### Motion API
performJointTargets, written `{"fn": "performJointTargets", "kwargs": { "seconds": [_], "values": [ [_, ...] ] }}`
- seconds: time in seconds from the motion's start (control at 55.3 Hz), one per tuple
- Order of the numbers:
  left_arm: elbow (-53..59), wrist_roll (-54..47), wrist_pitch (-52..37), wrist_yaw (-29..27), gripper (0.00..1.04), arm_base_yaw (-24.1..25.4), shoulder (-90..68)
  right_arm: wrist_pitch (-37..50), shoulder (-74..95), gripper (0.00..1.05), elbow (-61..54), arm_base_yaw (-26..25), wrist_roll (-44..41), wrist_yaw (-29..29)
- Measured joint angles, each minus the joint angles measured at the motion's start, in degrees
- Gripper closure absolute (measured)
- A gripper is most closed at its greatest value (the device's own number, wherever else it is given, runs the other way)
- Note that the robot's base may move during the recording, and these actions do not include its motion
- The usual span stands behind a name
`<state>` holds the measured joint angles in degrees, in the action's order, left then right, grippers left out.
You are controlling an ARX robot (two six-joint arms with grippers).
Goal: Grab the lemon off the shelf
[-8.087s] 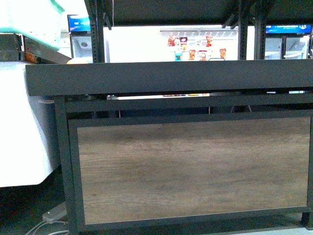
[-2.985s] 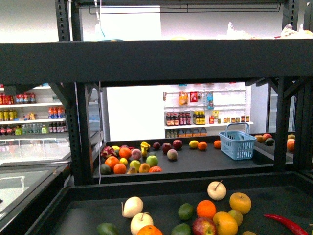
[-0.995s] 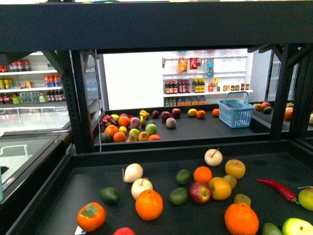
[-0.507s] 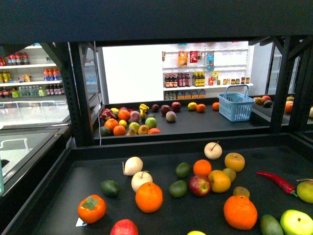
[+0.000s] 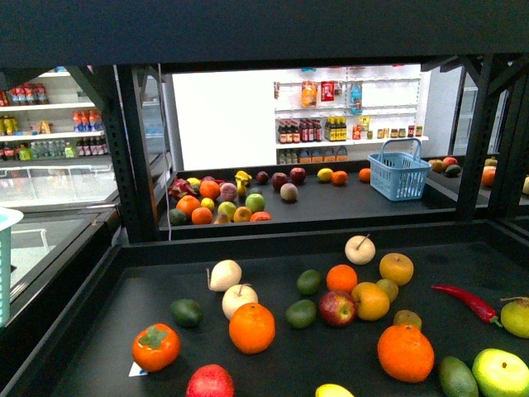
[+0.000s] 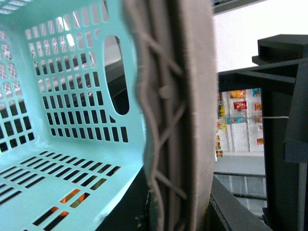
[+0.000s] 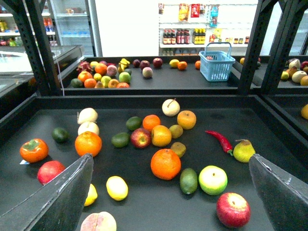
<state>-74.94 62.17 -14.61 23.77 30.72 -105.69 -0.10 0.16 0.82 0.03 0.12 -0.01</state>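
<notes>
One lemon, plain yellow and oval, lies on the near part of the shelf, on its black bench, clear of its neighbours. The front view catches only the top of it, at the lower edge.

Just beside the lemon, a second yellow fruit is half hidden behind one finger of the right end effector. A red apple lies further out, and a pale peach-like fruit sits nearer the camera.

The right end effector hangs above the bench, fingers spread wide, nothing between them. The left end effector shows only one grey pad lying along the wall of a mint-green basket. It clamps that wall.

Likely faults:
- The fingers close on the half-hidden yellow fruit instead of the lemon.
- A finger lands on the lemon's rounded flank and rolls it across the smooth bench.
- The wide fingers nudge the apple or the peach-like fruit on descent.
</notes>
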Motion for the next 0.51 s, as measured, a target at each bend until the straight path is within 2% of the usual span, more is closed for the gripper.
{"fn": "performJointTargets", "kwargs": {
  "seconds": [0.362,0.507],
  "values": [
    [2.49,-4.15,2.82,1.99,0.89,-2.69,4.22,0.0,0.0,0.07,0.0,0.0,0.0,0.0],
    [4.68,-6.4,4.61,6.1,0.9,-6.93,8.5,0.0,0.0,0.07,0.0,0.0,0.0,0.0]
  ]
}}
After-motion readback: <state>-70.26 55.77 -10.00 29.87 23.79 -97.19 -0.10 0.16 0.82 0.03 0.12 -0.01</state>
